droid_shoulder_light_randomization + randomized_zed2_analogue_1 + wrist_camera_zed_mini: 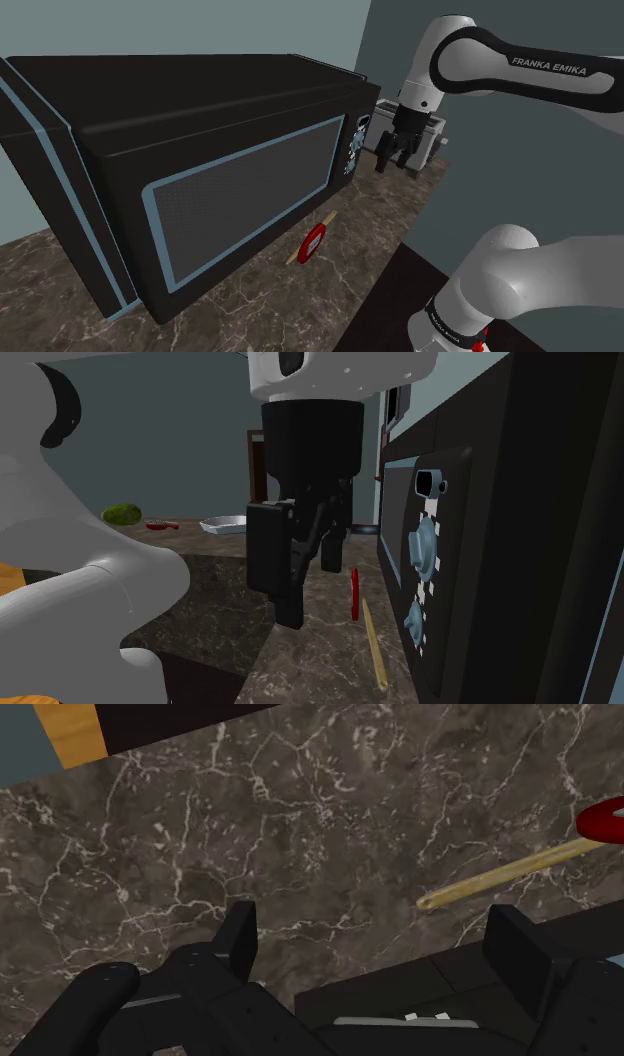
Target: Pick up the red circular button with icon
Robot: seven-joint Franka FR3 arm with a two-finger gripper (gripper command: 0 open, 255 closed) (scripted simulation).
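A: Where is the red button (313,243)?

B: On the dark marbled table (60,290), between the black microwave's (200,150) door and the table's open edge. It sits against a thin yellowish stick (378,652) lying there.

A: And the jaws?

B: Spread wide, with nothing between them. The white arm (470,55) holds them above the table, off the microwave's control-panel corner, clear of the button.

A: How does it look from the wrist?

B: Bare marble lies between the two black fingers (240,939). The stick runs off past one of them, and the button is at its far end.
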